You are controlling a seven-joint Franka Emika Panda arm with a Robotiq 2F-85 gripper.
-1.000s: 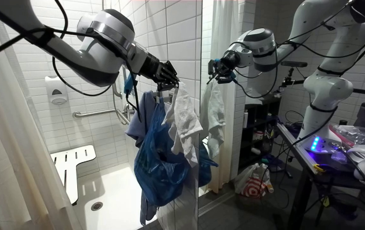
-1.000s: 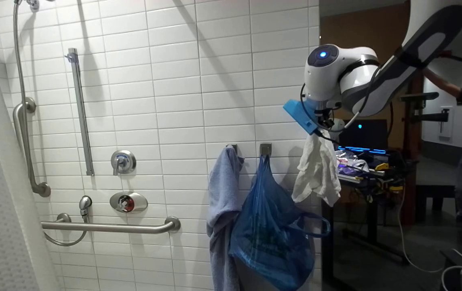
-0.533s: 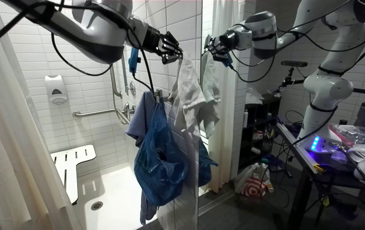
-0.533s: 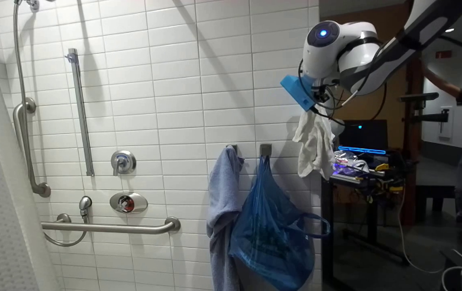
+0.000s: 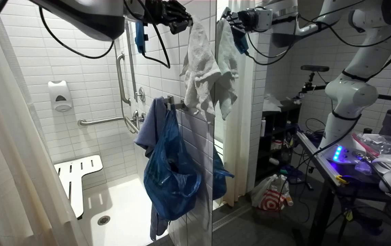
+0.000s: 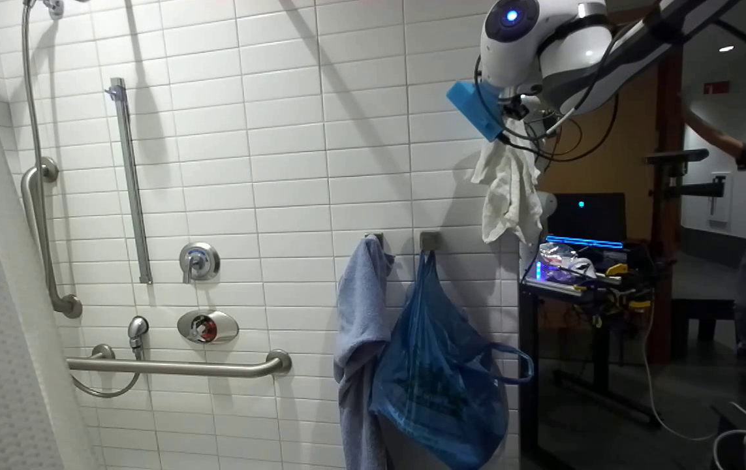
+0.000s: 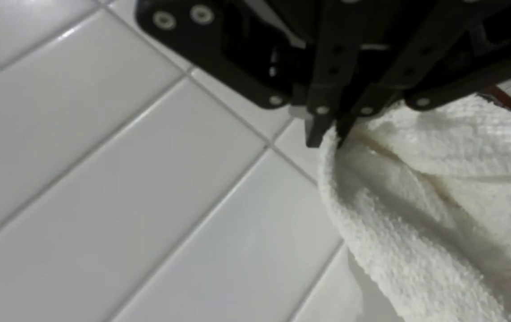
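Tiled wall behind a held white cloth.
Blue bag and grey-blue towel hang on it, I suppose for easy reach. Cloth droops in folds, higher than the bag, since only one spot is gripped; end effector narrow, fingertips pinching that spot.

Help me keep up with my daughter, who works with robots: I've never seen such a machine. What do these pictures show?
The machine is a single white jointed robot arm. Two pictures look on from outside it; the close-up is the wrist view, taken close to the black gripper. It is shut on a white cloth, which hangs down from it. On the tiled shower wall nearby, a blue-grey towel and a blue plastic bag hang from hooks. What looks like another arm in an exterior view seems to be just a mirror reflection.
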